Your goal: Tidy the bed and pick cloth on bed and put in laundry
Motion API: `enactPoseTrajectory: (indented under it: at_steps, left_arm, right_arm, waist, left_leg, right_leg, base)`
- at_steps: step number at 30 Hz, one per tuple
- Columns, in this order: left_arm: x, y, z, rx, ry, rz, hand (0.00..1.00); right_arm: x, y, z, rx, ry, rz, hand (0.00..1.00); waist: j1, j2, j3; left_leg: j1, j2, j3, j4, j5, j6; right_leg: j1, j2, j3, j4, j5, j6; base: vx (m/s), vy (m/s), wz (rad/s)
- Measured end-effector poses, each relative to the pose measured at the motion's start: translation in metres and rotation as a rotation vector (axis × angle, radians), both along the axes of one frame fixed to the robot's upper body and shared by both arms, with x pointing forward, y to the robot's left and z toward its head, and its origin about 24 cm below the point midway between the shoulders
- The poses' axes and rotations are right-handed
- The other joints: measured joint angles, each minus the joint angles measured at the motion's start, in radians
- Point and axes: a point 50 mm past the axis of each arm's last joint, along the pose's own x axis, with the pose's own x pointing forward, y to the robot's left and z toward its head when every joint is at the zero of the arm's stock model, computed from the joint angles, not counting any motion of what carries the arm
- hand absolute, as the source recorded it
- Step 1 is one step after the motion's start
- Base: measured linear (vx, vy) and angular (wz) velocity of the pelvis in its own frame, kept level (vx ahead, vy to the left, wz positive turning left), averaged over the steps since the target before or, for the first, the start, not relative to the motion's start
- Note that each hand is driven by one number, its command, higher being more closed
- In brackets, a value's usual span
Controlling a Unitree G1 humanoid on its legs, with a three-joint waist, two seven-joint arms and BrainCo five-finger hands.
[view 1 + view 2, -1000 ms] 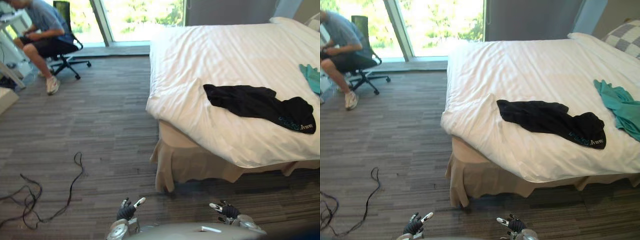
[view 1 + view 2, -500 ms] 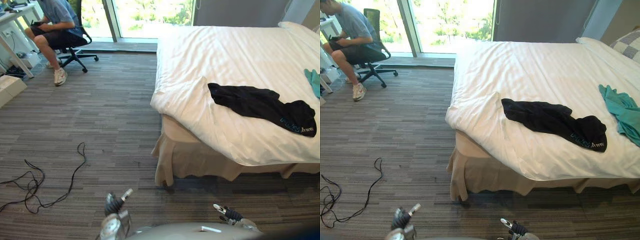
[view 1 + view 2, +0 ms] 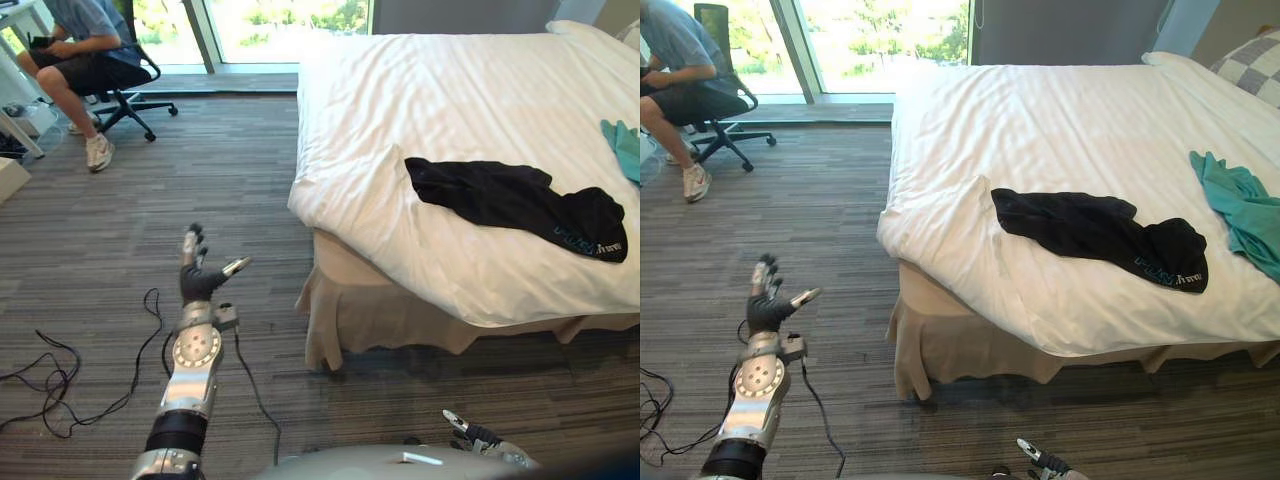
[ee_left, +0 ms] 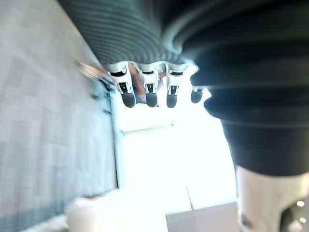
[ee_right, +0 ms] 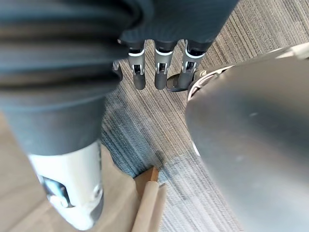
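While right hand (image 3: 470, 436) hangs low, left hand (image 3: 198, 278) outstretched, fingers spread.

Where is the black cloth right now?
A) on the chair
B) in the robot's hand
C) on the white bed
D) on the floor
C: the black cloth lies spread on the white bed, near the edge closest to the robot, while the left hand is open and empty over the carpet.

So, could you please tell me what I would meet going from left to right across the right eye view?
Seated person → left hand → black cloth → teal cloth.
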Motion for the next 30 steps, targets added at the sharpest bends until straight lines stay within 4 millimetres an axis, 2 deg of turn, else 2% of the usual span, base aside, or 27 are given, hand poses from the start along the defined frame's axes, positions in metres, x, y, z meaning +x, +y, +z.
enactPoseTrajectory:
  at_steps: [3,5,7,9,10,11,12,13,14,17,21,22,24,30]
  left_arm:
    - [0.027,-0.013,0.041,0.107,-0.146,-0.039,0.0]
    - [0.047,-0.014,0.086,0.19,-0.299,0.007,0.0]
    - [0.055,-0.011,0.111,0.259,-0.379,0.058,0.0]
    - [0.062,-0.007,0.129,0.301,-0.408,0.104,0.0]
    - [0.075,0.0,0.139,0.302,-0.372,0.132,0.0]
    - [0.092,0.016,0.152,0.317,-0.325,0.188,0.0]
    - [0.1,0.021,0.164,0.322,-0.316,0.215,0.0]
    - [0.103,0.022,0.172,0.327,-0.32,0.222,0.0]
    - [0.11,0.018,0.193,0.344,-0.34,0.233,0.0]
    - [0.117,0.004,0.223,0.382,-0.369,0.231,0.0]
    - [0.121,-0.013,0.247,0.391,-0.406,0.276,0.0]
    - [0.121,-0.016,0.251,0.383,-0.417,0.283,0.0]
    - [0.122,-0.032,0.266,0.345,-0.46,0.285,0.0]
    - [0.127,-0.045,0.264,0.303,-0.394,0.303,0.0]
  right_arm:
    - [0.022,0.0,0.006,0.002,-0.06,-0.03,0.0]
    - [0.052,-0.001,0.016,-0.016,-0.155,-0.048,0.0]
    - [0.064,-0.005,0.021,-0.031,-0.203,-0.061,0.0]
    - [0.068,-0.008,0.024,-0.04,-0.233,-0.076,0.0]
    - [0.07,-0.01,0.025,-0.053,-0.247,-0.076,0.0]
    - [0.078,-0.012,0.029,-0.061,-0.271,-0.069,0.0]
    - [0.081,-0.013,0.031,-0.066,-0.286,-0.066,0.0]
    - [0.083,-0.014,0.032,-0.071,-0.293,-0.065,0.0]
    - [0.084,-0.015,0.033,-0.078,-0.303,-0.063,0.0]
    - [0.086,-0.012,0.033,-0.088,-0.319,-0.048,0.0]
    - [0.096,-0.01,0.042,-0.129,-0.394,0.0,0.0]
    - [0.098,-0.009,0.044,-0.132,-0.407,0.006,0.0]
    - [0.1,-0.006,0.048,-0.14,-0.452,0.003,0.0]
    - [0.107,-0.008,0.058,-0.174,-0.526,-0.002,0.0]
  waist:
    - [-0.002,0.007,0.052]
    - [-0.005,0.013,0.153]
    - [-0.018,0.011,0.215]
    - [-0.022,0.013,0.235]
    - [-0.022,0.016,0.241]
    - [-0.025,0.016,0.261]
    - [-0.032,0.017,0.277]
    - [-0.036,0.018,0.286]
    - [-0.042,0.017,0.301]
    - [-0.067,0.018,0.312]
    - [-0.102,0.02,0.348]
    - [-0.105,0.023,0.351]
    - [-0.104,0.026,0.354]
    - [-0.102,0.029,0.361]
  left_leg:
    - [-0.097,0.004,0.014,0.042,-0.007,-0.002]
    - [-0.202,0.003,0.023,0.131,-0.023,0.002]
    - [-0.241,0.003,0.03,0.172,-0.027,-0.003]
    - [-0.281,0.009,0.048,0.193,-0.03,-0.007]
    - [-0.302,0.012,0.057,0.203,-0.032,-0.01]
    - [-0.311,0.016,0.082,0.207,-0.032,-0.01]
    - [-0.317,0.017,0.093,0.211,-0.032,-0.01]
    - [-0.321,0.017,0.098,0.214,-0.032,-0.01]
    - [-0.339,0.016,0.111,0.225,-0.032,-0.01]
    - [-0.382,0.015,0.142,0.245,-0.032,-0.01]
    - [-0.42,0.033,0.231,0.301,-0.05,-0.014]
    - [-0.429,0.042,0.246,0.315,-0.062,-0.011]
    - [-0.459,0.071,0.299,0.355,-0.089,-0.004]
    - [-0.51,0.094,0.372,0.418,-0.123,0.0]
  right_leg:
    - [-0.102,-0.007,0.018,0.047,0.003,-0.004]
    - [-0.203,-0.021,0.038,0.106,0.004,-0.005]
    - [-0.238,-0.024,0.047,0.134,0.004,-0.005]
    - [-0.283,-0.023,0.059,0.158,0.002,-0.007]
    - [-0.316,-0.021,0.075,0.175,0.001,-0.01]
    - [-0.348,-0.017,0.105,0.2,-0.003,-0.015]
    - [-0.366,-0.017,0.117,0.216,-0.007,-0.018]
    - [-0.377,-0.018,0.123,0.227,-0.009,-0.021]
    - [-0.415,-0.02,0.15,0.261,-0.018,-0.025]
    - [-0.493,-0.025,0.192,0.327,-0.038,-0.028]
    - [-0.561,-0.036,0.227,0.403,-0.071,-0.032]
    - [-0.571,-0.032,0.228,0.411,-0.075,-0.034]
    - [-0.611,-0.019,0.235,0.448,-0.082,-0.043]
    - [-0.686,-0.018,0.271,0.512,-0.102,-0.045]
  base:
    - [-0.1,-0.008,-0.04]
    - [-0.17,0.0,-0.07]
    - [-0.13,-0.006,-0.04]
    - [-0.07,-0.023,-0.13]
    - [-0.05,-0.044,-0.35]
    - [-0.05,-0.048,-0.43]
    - [-0.05,-0.039,-0.37]
    - [-0.06,-0.027,-0.28]
    - [-0.04,-0.014,-0.22]
    - [-0.03,-0.013,-0.21]
    - [-0.04,-0.024,-0.27]
    - [-0.06,-0.035,-0.22]
    - [-0.03,-0.033,-0.11]
    - [-0.04,-0.016,-0.11]
